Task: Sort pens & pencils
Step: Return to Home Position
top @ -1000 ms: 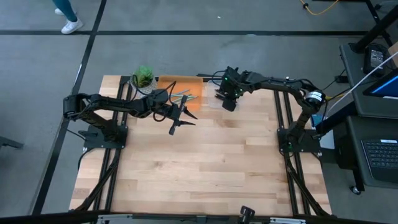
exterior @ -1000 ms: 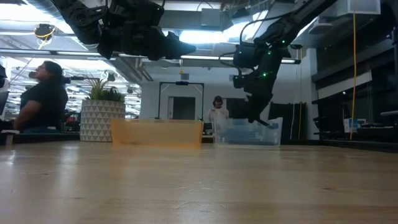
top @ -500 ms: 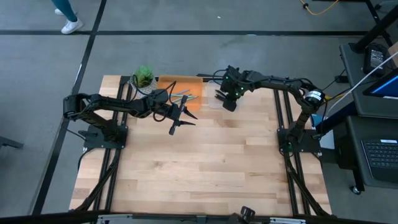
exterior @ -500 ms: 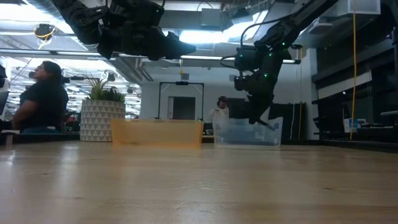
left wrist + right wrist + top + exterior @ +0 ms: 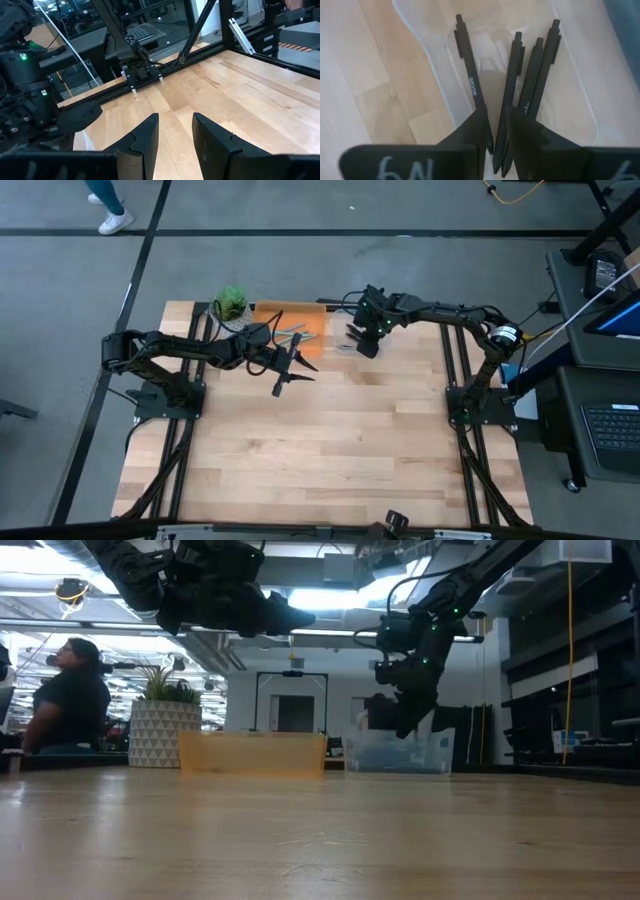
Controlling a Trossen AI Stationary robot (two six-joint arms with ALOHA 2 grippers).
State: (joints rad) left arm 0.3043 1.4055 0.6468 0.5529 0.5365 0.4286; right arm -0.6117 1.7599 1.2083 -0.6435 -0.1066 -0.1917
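Black pens (image 5: pixel 472 86), near-parallel, in clear bin (image 5: pixel 565 105)

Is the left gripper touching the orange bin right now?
Apart. The low view shows the left gripper hanging high above the orange bin, with open background between them.
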